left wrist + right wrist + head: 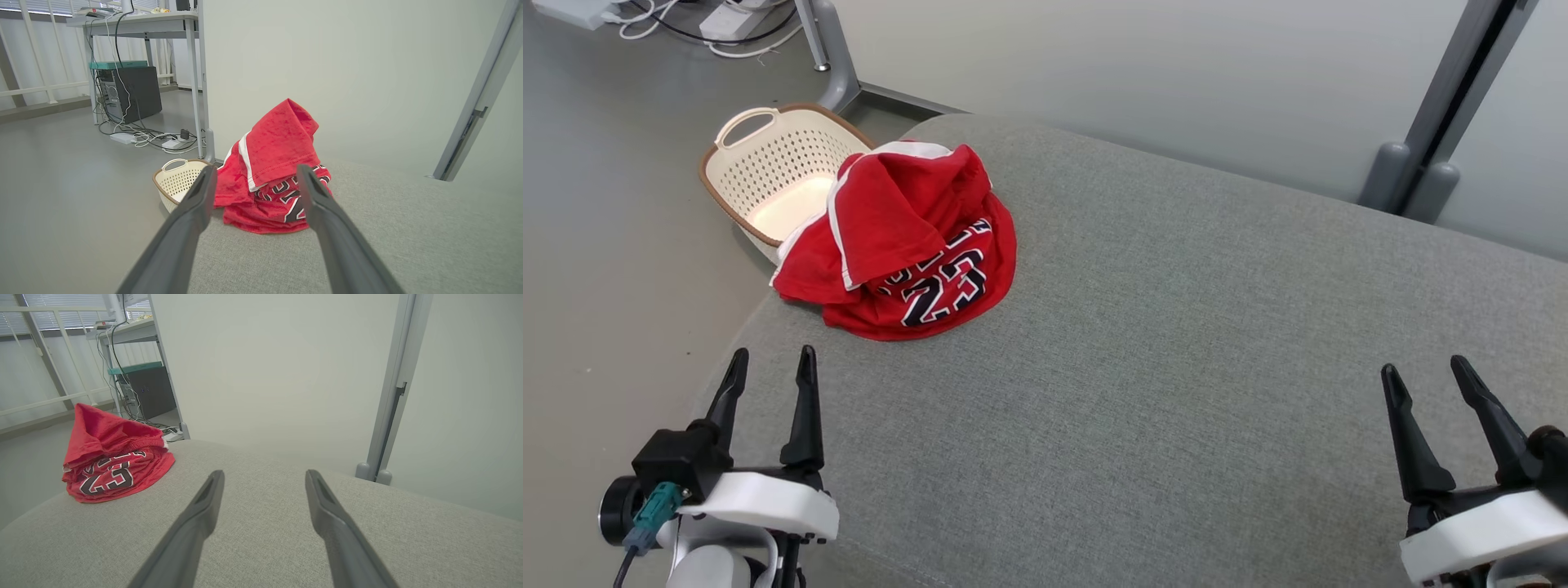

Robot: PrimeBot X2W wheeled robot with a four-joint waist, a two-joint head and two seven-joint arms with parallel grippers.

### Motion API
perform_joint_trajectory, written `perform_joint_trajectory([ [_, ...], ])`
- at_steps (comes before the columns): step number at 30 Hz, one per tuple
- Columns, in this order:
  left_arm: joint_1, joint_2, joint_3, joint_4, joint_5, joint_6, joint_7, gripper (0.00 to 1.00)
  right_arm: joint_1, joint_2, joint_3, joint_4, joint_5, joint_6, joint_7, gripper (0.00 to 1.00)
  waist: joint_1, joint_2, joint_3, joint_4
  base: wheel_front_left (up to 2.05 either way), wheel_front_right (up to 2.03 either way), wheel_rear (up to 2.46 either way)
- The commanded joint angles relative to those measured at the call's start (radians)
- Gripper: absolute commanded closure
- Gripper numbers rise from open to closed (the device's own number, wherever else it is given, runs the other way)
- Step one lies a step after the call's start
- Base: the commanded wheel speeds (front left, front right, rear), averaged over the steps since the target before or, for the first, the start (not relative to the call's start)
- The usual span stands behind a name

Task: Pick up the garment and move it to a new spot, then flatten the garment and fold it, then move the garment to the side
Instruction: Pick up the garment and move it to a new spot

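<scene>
The garment [903, 241] is a red jersey with white trim and dark numerals, crumpled in a heap at the far left corner of the grey upholstered surface [1176, 367]. Its edge hangs slightly over the rim toward the basket. My left gripper [770, 365] stands open near the front left edge, short of the heap and apart from it. In the left wrist view the garment [273, 171] lies straight ahead between the fingers of the left gripper [255, 173]. My right gripper [1423, 376] is open at the front right, far from the garment [114, 465], and the right gripper [264, 477] hovers over bare fabric.
A cream perforated basket [768, 163] sits on the floor just beyond the surface's left corner, beside the garment. Grey metal posts [1421, 171] rise behind the far edge. A desk with a computer tower [130, 94] and cables stands farther off on the floor.
</scene>
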Motion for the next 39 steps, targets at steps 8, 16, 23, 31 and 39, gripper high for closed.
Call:
perform_joint_trajectory([
  [8, -0.185, -0.019, -0.025, 0.068, -0.016, -0.008, 0.004, 0.00, -0.063, -0.043, 0.003, -0.062, -0.003, 0.000, 0.036, 0.00, 0.0000, 0.0000, 0.149, -0.075, 0.00, 0.00, 0.00],
  [16, -0.452, -0.005, -0.019, 0.302, -0.043, -0.023, 0.013, 0.00, -0.116, -0.087, -0.011, -0.100, 0.011, 0.000, 0.053, 0.00, 0.0000, 0.0000, 0.288, -0.153, 0.00, 0.00, 0.00],
  [23, -0.625, 0.030, 0.020, 0.525, -0.088, -0.033, 0.039, 0.00, -0.146, -0.099, -0.024, -0.107, 0.021, 0.000, 0.048, 0.00, 0.0000, 0.0000, 0.359, -0.183, 0.00, 0.00, 0.00],
  [31, -0.745, 0.065, 0.045, 0.696, -0.094, 0.013, 0.015, 1.00, -0.160, -0.101, -0.041, -0.095, 0.032, 0.000, 0.038, 0.00, 0.0000, 0.0000, 0.386, -0.183, 0.00, 0.00, 0.00],
  [39, -0.740, 0.080, 0.055, 0.638, -0.065, 0.032, -0.001, 1.00, -0.139, -0.094, -0.059, -0.086, 0.028, 0.000, 0.045, 0.00, 0.0000, 0.0000, 0.344, -0.154, 0.00, 0.00, 0.00],
])
